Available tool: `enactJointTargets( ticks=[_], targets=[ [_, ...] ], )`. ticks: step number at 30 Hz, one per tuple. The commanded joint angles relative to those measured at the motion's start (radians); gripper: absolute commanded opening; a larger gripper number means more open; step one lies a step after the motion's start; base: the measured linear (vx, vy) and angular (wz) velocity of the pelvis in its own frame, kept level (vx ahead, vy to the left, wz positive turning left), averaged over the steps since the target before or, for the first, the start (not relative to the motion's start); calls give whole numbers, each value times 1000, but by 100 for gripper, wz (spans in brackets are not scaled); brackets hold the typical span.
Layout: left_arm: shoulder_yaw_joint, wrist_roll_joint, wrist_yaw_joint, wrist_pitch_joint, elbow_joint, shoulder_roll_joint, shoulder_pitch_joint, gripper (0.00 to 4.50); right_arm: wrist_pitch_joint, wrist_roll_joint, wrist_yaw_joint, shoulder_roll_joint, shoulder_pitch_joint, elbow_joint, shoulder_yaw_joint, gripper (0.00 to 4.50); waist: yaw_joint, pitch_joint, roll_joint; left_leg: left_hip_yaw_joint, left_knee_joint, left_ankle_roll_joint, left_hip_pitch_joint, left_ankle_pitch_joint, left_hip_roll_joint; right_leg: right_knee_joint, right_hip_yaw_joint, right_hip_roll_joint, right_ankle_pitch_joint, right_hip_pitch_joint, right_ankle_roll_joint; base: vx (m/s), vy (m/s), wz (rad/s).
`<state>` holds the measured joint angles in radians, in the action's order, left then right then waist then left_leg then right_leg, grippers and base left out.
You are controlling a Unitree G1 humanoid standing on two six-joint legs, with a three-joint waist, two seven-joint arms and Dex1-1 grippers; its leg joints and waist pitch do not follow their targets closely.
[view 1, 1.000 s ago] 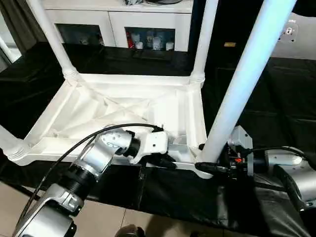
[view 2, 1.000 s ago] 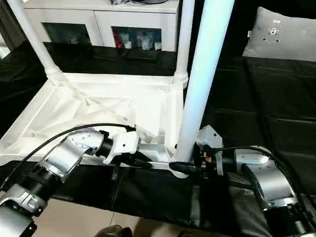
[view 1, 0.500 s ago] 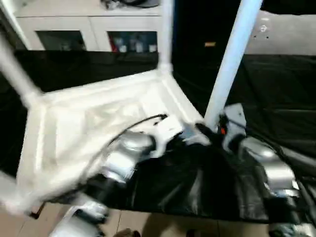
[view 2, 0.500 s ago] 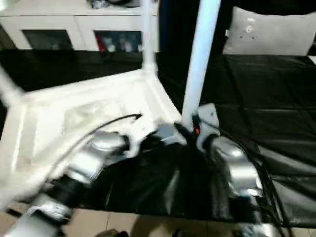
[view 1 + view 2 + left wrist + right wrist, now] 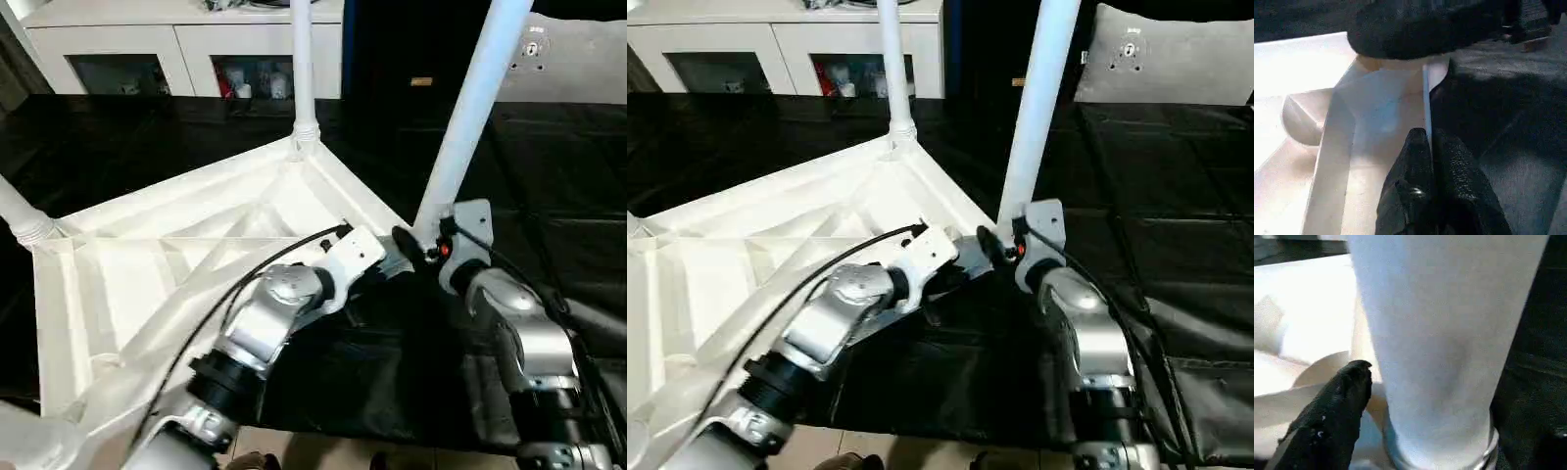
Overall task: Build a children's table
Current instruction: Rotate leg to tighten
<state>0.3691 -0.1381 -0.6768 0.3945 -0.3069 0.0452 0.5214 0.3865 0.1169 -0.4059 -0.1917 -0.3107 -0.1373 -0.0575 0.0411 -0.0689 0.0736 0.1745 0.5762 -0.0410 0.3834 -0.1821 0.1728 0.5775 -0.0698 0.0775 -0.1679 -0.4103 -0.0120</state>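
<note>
The children's table (image 5: 176, 264) lies upside down and skewed on the black worktable, ribbed underside up. Its legs stand up in the corner sockets, one at the far corner (image 5: 304, 69) and one at the near-right corner (image 5: 470, 108). My left gripper (image 5: 1429, 142) is shut on the thin rim of the top beside that near-right corner. My right gripper (image 5: 423, 245) straddles the base of the near-right leg (image 5: 1444, 342). One black finger (image 5: 1342, 406) shows close beside the leg, and the jaws look open.
The black-covered worktable (image 5: 558, 166) stretches away to the right and behind. A white cabinet with glass doors (image 5: 186, 49) stands at the back, with a grey cushion (image 5: 1166, 59) at the back right. The worktable's front edge and the floor (image 5: 323, 446) lie just below my arms.
The table has turned on the worktable, and its gripped corner has swung away from me. Both arms went with it. The right jaws stand wider around the leg.
</note>
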Motion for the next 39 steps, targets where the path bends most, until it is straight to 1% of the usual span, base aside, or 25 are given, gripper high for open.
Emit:
enactJointTargets(
  ticks=[1,2,3,4,7,9,10,11,12,13,15,18,19,21,22,23,25,27,28,31,32,36,37,38,39],
  targets=[
    [-1,12,-52,-68,14,31,9,0,-42,28,-98,-21,17,18,51,418,9,63,-17,-18,-57,111,-5,-149,47,-67,40,68,-198,61,-211,0,0,0],
    [-7,20,-83,-82,7,57,11,0,-67,32,-147,-57,26,23,47,429,10,66,-15,-18,-55,112,-5,-143,47,-65,41,69,-183,63,-211,0,0,0],
    [-7,20,-83,-82,7,57,11,0,-67,32,-147,-57,26,23,47,437,12,67,-14,-19,-54,113,-7,-137,48,-63,41,69,-168,62,-212,0,0,0],
    [-8,23,-101,-93,3,73,13,0,-80,35,-173,-78,31,25,43,445,14,68,-13,-18,-51,124,-4,-118,48,-57,41,68,-126,63,-225,0,0,0],
    [4,32,-180,-136,-22,146,25,0,-124,65,-293,-168,38,15,25,445,22,70,-15,-18,-49,135,-7,-125,50,-55,41,69,-127,62,-233,0,0,0],
    [10,33,-196,-147,-28,158,28,0,-133,67,-314,-182,38,12,25,445,26,69,-14,-18,-50,134,-9,-124,52,-55,41,69,-131,60,-235,0,0,0],
    [19,33,-222,-166,-33,174,31,0,-141,68,-340,-200,38,7,26,445,26,69,-17,-17,-49,132,-7,-125,51,-53,41,69,-134,61,-238,0,0,0],
    [30,34,-262,-204,-49,199,35,0,-164,66,-401,-241,42,-4,40,445,27,69,-16,-17,-49,132,-8,-130,51,-54,41,70,-141,61,-238,0,0,0],
    [32,34,-268,-212,-52,203,36,0,-169,66,-412,-249,43,-6,43,445,28,69,-17,-16,-48,133,-8,-136,50,-54,41,70,-148,61,-236,0,0,0],
    [45,35,-310,-267,-74,222,41,0,-189,65,-472,-289,46,-14,58,445,29,68,-21,-17,-47,136,-7,-137,50,-55,41,70,-153,62,-237,0,0,0],
    [63,40,-369,-298,-81,244,42,0,-197,81,-542,-322,50,-10,70,445,32,69,-20,-16,-46,138,-9,-136,51,-54,42,71,-155,61,-236,0,0,0],
    [79,48,-420,-327,-85,263,42,0,-205,94,-603,-353,53,-7,84,445,42,68,-20,-14,-46,137,-11,-149,55,-54,43,72,-186,57,-236,0,0,0],
    [87,56,-457,-345,-89,273,44,0,-197,113,-658,-371,55,-3,92,445,48,66,-21,-13,-46,134,-12,-152,55,-56,44,71,-198,55,-235,0,0,0],
    [98,66,-501,-370,-96,284,46,0,-187,132,-720,-391,57,1,104,445,57,66,-20,-14,-46,134,-13,-155,57,-55,44,71,-207,55,-235,0,0,0],
    [104,70,-523,-391,-104,289,49,0,-185,140,-757,-403,58,2,115,429,61,67,-21,-15,-46,134,-13,-154,59,-52,44,71,-205,54,-235,0,0,0],
    [105,71,-527,-396,-105,290,49,0,-186,141,-763,-405,58,3,117,419,62,66,-21,-14,-46,135,-12,-156,59,-52,43,70,-206,53,-235,0,0,0],
    [112,75,-557,-426,-123,294,55,0,-192,148,-794,-412,58,-3,131,408,68,65,-24,-15,-47,128,-12,-165,59,-54,44,73,-231,52,-230,0,0,0],
    [117,78,-573,-436,-125,297,54,0,-189,152,-807,-413,57,-6,140,399,70,64,-26,-14,-47,118,-13,-177,58,-57,45,74,-260,51,-223,0,0,0],
    [117,79,-579,-438,-124,297,54,0,-186,153,-814,-413,57,-8,143,374,71,63,-26,-15,-48,114,-12,-182,58,-57,45,75,-276,51,-217,0,0,0],
    [118,83,-589,-445,-123,297,51,0,-188,148,-829,-414,59,-17,161,365,71,62,-28,-15,-49,107,-12,-184,57,-60,45,75,-305,49,-205,0,0,0],
    [118,85,-591,-448,-124,297,51,0,-189,146,-834,-416,60,-18,166,342,71,62,-28,-15,-49,107,-12,-185,57,-60,45,75,-310,49,-204,0,0,0],
    [117,81,-594,-464,-140,297,52,0,-185,140,-853,-422,65,-20,177,319,70,62,-29,-17,-50,109,-9,-176,58,-59,45,75,-295,51,-201,0,0,0],
    [116,81,-594,-465,-142,297,52,0,-185,140,-854,-422,65,-21,178,310,70,62,-29,-16,-49,110,-9,-175,57,-58,45,74,-293,50,-202,0,0,0],
    [116,80,-595,-468,-145,297,53,0,-185,142,-855,-423,65,-22,179,288,71,63,-28,-16,-49,110,-10,-175,57,-58,44,74,-293,50,-203,0,0,0],
    [115,79,-594,-468,-146,297,53,0,-183,145,-856,-424,66,-22,181,288,70,61,-28,-16,-50,110,-10,-179,58,-59,45,74,-298,49,-203,0,0,0]
  ],
)
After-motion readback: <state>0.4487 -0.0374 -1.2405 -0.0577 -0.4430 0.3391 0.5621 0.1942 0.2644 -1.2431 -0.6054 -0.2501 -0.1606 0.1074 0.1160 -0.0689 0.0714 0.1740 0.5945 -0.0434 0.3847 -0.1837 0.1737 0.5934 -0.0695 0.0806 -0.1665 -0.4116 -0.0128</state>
